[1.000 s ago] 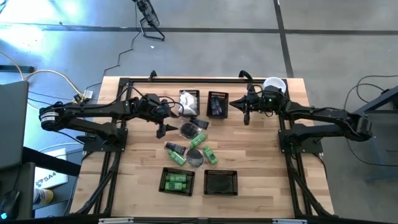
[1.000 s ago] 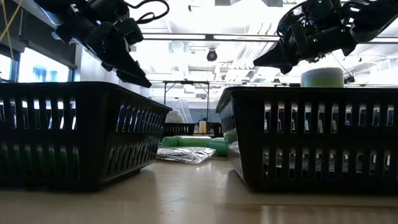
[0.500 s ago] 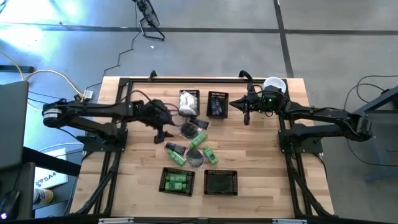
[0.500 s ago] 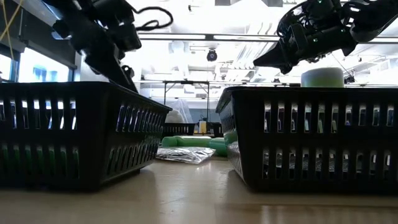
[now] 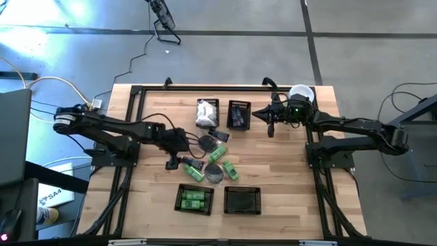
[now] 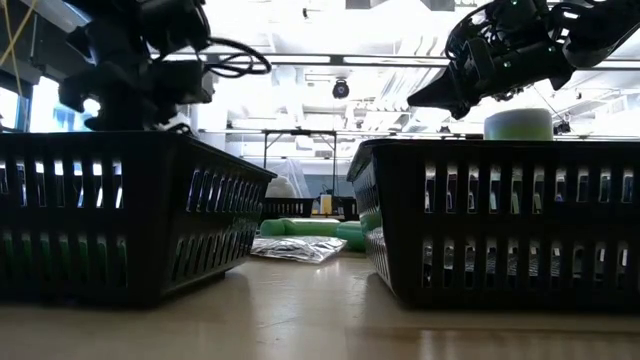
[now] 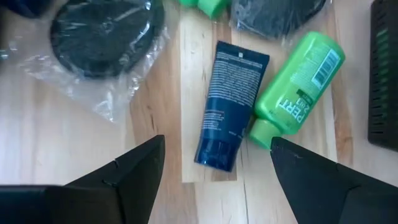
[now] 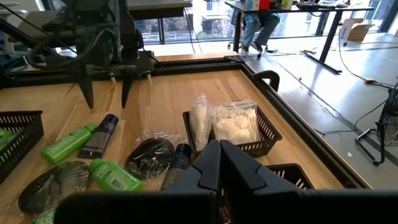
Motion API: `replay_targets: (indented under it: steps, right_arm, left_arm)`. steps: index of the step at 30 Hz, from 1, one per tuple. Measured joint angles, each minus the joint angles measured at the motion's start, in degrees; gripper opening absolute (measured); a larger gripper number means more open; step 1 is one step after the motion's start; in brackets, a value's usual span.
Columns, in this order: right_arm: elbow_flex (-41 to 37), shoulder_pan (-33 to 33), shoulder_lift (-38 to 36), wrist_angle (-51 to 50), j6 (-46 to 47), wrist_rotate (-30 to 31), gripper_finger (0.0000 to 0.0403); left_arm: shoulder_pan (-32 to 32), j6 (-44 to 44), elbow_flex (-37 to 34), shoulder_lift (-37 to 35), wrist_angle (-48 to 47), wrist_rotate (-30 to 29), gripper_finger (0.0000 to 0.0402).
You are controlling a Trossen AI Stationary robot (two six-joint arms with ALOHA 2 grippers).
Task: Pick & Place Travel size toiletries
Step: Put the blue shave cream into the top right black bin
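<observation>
Loose toiletries lie flat on the table's middle: a dark blue tube (image 7: 227,112), a green bottle (image 7: 298,87) next to it, a clear-wrapped black disc (image 7: 102,37), a grey disc (image 5: 214,172) and another green bottle (image 5: 231,169). My left gripper (image 7: 216,144) hangs open over the blue tube, pointing steeply down, one finger on each side of the tube's cap end and apart from it. It also shows in the high view (image 5: 172,162). My right gripper (image 5: 271,128) hovers shut and empty at the far right, beside a far basket (image 5: 238,114).
Two black baskets stand far: one with white packets (image 5: 207,109), one with dark pieces. Two stand near: one with green bottles (image 5: 194,199), one with dark contents. A pale-green cylinder with a white lid (image 5: 300,92) stands at the far right corner.
My left gripper has moved toward the table's near edge and down, tipping to point more steeply at the table. It now hangs over the dark blue tube and has stayed open. No toiletry has moved.
</observation>
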Motion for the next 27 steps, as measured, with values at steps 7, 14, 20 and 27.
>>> replay_targets:
  steps: [7,14,20,27]
  right_arm:
    - [0.00,0.00,0.00,-0.02,0.00,-0.09,0.0003]
    - [0.00,0.00,0.00,-0.12,-0.09,-0.07,0.0003]
    - [0.00,-0.02,0.00,-0.13,-0.17,-0.04,0.0003]
    - [0.00,0.00,0.00,-0.17,-0.17,-0.04,0.0003]
  left_arm:
    - [0.15,2.60,0.00,4.03,0.21,1.96,0.0287]
    - [0.15,6.05,0.00,6.49,0.25,1.90,0.0287]
    - [0.15,6.66,0.00,9.28,0.98,1.88,0.0287]
    - [0.15,6.84,0.00,10.25,2.55,1.90,0.0286]
